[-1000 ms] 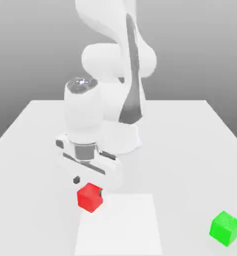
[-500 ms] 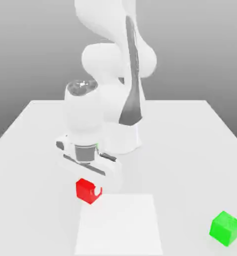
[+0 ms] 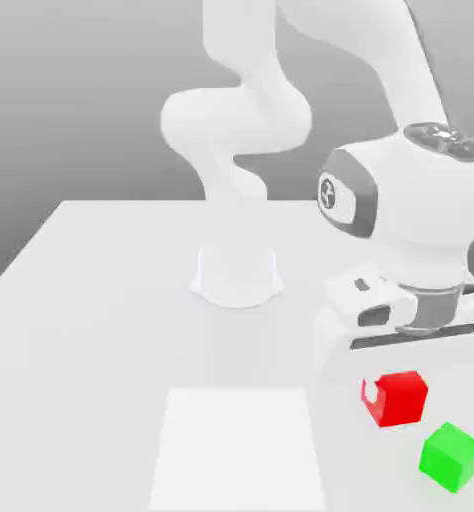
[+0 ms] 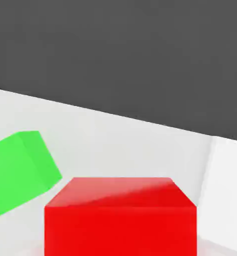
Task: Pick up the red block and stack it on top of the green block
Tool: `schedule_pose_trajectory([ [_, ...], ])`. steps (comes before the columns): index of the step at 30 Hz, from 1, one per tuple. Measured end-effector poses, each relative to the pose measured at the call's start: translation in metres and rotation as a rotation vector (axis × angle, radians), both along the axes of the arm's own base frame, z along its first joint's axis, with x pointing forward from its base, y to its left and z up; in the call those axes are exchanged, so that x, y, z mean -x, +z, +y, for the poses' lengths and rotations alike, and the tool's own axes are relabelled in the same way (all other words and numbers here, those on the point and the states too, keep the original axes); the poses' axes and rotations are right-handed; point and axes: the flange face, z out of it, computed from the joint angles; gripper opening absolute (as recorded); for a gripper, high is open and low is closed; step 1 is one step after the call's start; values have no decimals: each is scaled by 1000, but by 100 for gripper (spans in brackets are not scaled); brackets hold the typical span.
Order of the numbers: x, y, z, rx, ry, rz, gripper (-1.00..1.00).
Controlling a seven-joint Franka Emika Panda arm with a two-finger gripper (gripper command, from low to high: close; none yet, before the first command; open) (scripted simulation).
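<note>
The small bright red cube (image 3: 399,398), the red block of the task, hangs clear of the white tabletop (image 3: 101,300), pinched between the fingers of the white two-finger gripper (image 3: 393,398). A white fingertip (image 3: 373,398) shows against its near face in the exterior view, so the jaws are closed on the block rather than spread. It sits towards the exterior view's right, just above and beside the small bright green cube (image 3: 450,456), which rests on the table near the front corner. In the hand view the red block (image 4: 120,215) lies close beneath the camera with the green block (image 4: 18,170) off to one side, so the two are near but not yet lined up.

The block is held aloft, I judge, so it can pass over the green one without knocking it; the carry looks well advanced, with the final alignment and lowering left to do.

Around them, the white arm (image 3: 401,200) bends over from its round base (image 3: 237,275) at the table's middle. A slightly brighter square patch (image 3: 236,445) marks the tabletop on the exterior view's left of the blocks. Nothing stands between the two cubes; the main risk is a sideways nudge of the green block if the descent starts off-centre.
</note>
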Motion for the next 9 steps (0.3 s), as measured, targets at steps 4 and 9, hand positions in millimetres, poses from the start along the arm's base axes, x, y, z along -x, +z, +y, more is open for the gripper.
schedule_pose_trajectory([
  [4, 2, -48, 17, -2, 44, -1, 100],
  [9, 2, -48, 17, -2, 44, -1, 100],
])
